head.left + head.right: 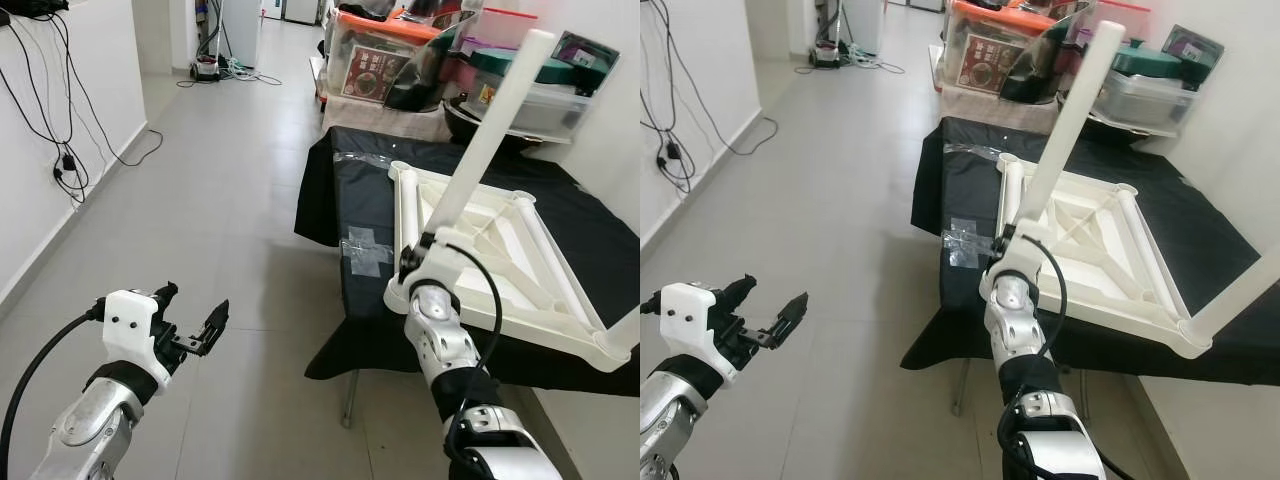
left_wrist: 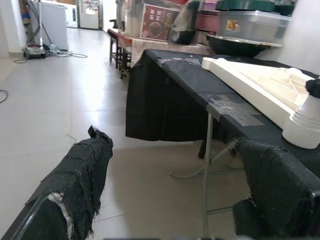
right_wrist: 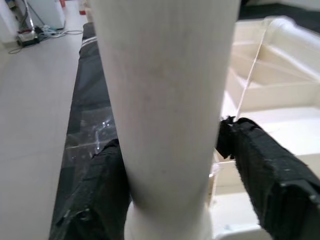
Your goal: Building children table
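Left claw (image 1: 195,322) hangs over the floor (image 1: 220,200), fingers spread, holding nothing. Right claw (image 3: 170,165) pinches the white leg (image 1: 490,130), tilted at the near corner of the overturned tabletop (image 1: 500,250) on the black surface (image 1: 360,190).

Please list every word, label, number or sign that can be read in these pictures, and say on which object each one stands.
No text can be read here.
Dark red poster on the clear storage box: print too blurred.
Small label on the grey container: too small.
White table top and white table leg: no markings visible.
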Tool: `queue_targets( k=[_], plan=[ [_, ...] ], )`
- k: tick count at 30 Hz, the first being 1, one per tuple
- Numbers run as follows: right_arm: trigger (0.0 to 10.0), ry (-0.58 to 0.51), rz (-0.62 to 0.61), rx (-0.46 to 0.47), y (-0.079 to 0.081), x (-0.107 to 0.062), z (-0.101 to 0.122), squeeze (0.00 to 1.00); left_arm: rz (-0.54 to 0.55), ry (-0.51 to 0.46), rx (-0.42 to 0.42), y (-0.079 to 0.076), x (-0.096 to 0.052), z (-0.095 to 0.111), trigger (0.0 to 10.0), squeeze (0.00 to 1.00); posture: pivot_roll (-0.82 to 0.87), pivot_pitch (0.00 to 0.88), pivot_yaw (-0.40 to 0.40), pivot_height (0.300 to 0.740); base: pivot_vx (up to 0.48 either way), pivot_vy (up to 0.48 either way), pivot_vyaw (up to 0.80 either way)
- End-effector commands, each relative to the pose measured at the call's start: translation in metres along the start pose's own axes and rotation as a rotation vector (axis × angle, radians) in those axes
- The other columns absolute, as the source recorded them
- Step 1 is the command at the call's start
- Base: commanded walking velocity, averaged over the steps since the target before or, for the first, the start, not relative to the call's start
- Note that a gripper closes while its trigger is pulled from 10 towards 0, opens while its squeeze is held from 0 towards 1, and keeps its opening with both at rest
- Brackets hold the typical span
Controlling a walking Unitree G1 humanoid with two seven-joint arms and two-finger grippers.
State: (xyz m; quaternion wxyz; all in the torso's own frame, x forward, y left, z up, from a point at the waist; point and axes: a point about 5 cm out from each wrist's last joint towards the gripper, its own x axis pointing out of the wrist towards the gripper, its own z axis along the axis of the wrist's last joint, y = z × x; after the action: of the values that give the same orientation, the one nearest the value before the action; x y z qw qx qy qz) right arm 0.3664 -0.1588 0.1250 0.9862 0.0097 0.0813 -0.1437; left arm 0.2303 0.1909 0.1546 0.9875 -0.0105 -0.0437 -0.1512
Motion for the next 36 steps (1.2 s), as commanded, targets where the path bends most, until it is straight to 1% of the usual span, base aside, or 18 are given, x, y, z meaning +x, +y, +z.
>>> queue_targets(
  k=[1, 6, 7, 8, 10, 12, 13, 20, 21, 23, 24, 25, 26, 27, 28, 29, 35, 36],
  plan=[
    [10.0, -0.025, 0.012, 0.022, -0.003, 0.004, 0.011, 0.00, -0.011, 0.001, -0.002, -0.003, 0.001, -0.001, 10.0, 0.00, 0.15, 0.000, -0.173, 0.740, 0.000, 0.000, 0.00],
    [10.0, -0.236, 0.144, 0.098, 0.001, 0.009, 0.053, 0.00, -0.012, 0.000, -0.004, -0.003, 0.001, -0.001, 10.0, 0.00, 0.15, 0.000, -0.170, 0.740, 0.000, 0.000, 0.00],
    [10.0, -0.320, 0.334, 0.137, 0.005, 0.011, 0.074, 0.00, -0.016, -0.001, -0.006, -0.003, 0.001, 0.000, 10.0, 0.00, 0.15, 0.000, -0.170, 0.740, 0.000, 0.000, 0.00],
    [10.0, -0.320, 0.334, 0.137, 0.005, 0.011, 0.074, 0.00, -0.016, -0.001, -0.006, -0.003, 0.001, 0.000, 10.0, 0.00, 0.15, 0.000, -0.170, 0.740, 0.000, 0.000, 0.00],
    [10.0, -0.356, 0.558, 0.087, 0.009, 0.011, 0.084, 0.00, -0.019, -0.002, -0.008, -0.003, 0.002, 0.000, 10.0, 0.00, 0.15, 0.000, -0.170, 0.740, 0.000, 0.000, 0.00],
    [10.0, -0.355, 0.605, 0.069, 0.009, 0.011, 0.085, 0.00, -0.020, -0.003, -0.008, -0.003, 0.002, 0.000, 10.0, 0.00, 0.15, 0.000, -0.170, 0.740, 0.000, 0.000, 0.00],
    [10.0, -0.307, 0.738, -0.007, 0.013, 0.011, 0.075, 0.00, -0.021, -0.003, -0.008, -0.003, 0.003, 0.000, 10.0, 0.00, 0.16, 0.000, -0.173, 0.740, 0.000, 0.000, 0.00],
    [10.0, -0.167, 0.972, -0.144, 0.023, 0.006, 0.047, 0.00, -0.023, -0.002, -0.007, -0.004, 0.003, 0.000, 10.0, 0.00, 0.16, 0.000, -0.174, 0.740, 0.000, 0.000, 0.00],
    [9.0, -0.159, 1.011, -0.153, 0.026, 0.005, 0.046, 0.00, -0.024, 0.000, -0.006, -0.004, 0.003, 0.000, 10.0, 0.00, 0.18, 0.000, -0.174, 0.740, 0.000, 0.000, 0.00],
    [9.0, -0.159, 1.011, -0.153, 0.026, 0.005, 0.046, 0.00, -0.024, 0.000, -0.006, -0.004, 0.003, 0.000, 10.0, 0.00, 0.18, 0.000, -0.174, 0.740, 0.000, 0.000, 0.00],
    [5.0, -0.164, 1.040, -0.156, 0.030, 0.003, 0.046, 0.00, -0.025, 0.002, -0.006, -0.004, 0.002, 0.000, 10.0, 0.00, 0.18, 0.000, -0.175, 0.740, 0.000, 0.000, 0.00],
    [3.7, -0.165, 1.071, -0.148, 0.033, 0.002, 0.047, 0.00, -0.026, 0.004, -0.006, -0.004, 0.002, -0.001, 10.0, 0.00, 0.18, 0.000, -0.175, 0.740, 0.000, 0.000, 0.00],
    [3.7, -0.165, 1.071, -0.148, 0.033, 0.002, 0.047, 0.00, -0.026, 0.004, -0.006, -0.004, 0.002, -0.001, 10.0, 0.00, 0.18, 0.000, -0.175, 0.740, 0.000, 0.000, 0.00],
    [2.4, -0.177, 1.082, -0.136, 0.036, 0.002, 0.048, 0.00, -0.026, 0.005, -0.005, -0.004, 0.001, 0.000, 10.0, 0.00, 0.19, 0.000, -0.174, 0.740, 0.000, 0.000, 0.00],
    [2.4, -0.177, 1.082, -0.136, 0.036, 0.002, 0.048, 0.00, -0.026, 0.005, -0.005, -0.004, 0.001, 0.000, 10.0, 0.00, 0.19, 0.000, -0.174, 0.740, 0.000, 0.000, 0.00],
    [0.0, -0.184, 1.097, -0.111, 0.037, 0.001, 0.050, 0.00, -0.026, 0.006, -0.005, -0.004, 0.001, 0.000, 10.0, 0.00, 0.19, 0.000, -0.177, 0.740, 0.000, 0.000, 0.00],
    [0.0, -0.197, 1.038, -0.043, 0.036, 0.004, 0.049, 0.00, -0.025, 0.006, -0.006, -0.004, 0.000, 0.000, 10.0, 0.00, 0.18, 0.000, -0.176, 0.740, 0.000, 0.000, 0.00],
    [0.0, -0.182, 0.714, -0.063, 0.022, 0.017, 0.046, 0.00, -0.025, 0.006, -0.007, -0.005, -0.001, 0.001, 10.0, 0.00, 0.18, 0.000, -0.178, 0.740, 0.000, 0.000, 0.00]
  ],
)
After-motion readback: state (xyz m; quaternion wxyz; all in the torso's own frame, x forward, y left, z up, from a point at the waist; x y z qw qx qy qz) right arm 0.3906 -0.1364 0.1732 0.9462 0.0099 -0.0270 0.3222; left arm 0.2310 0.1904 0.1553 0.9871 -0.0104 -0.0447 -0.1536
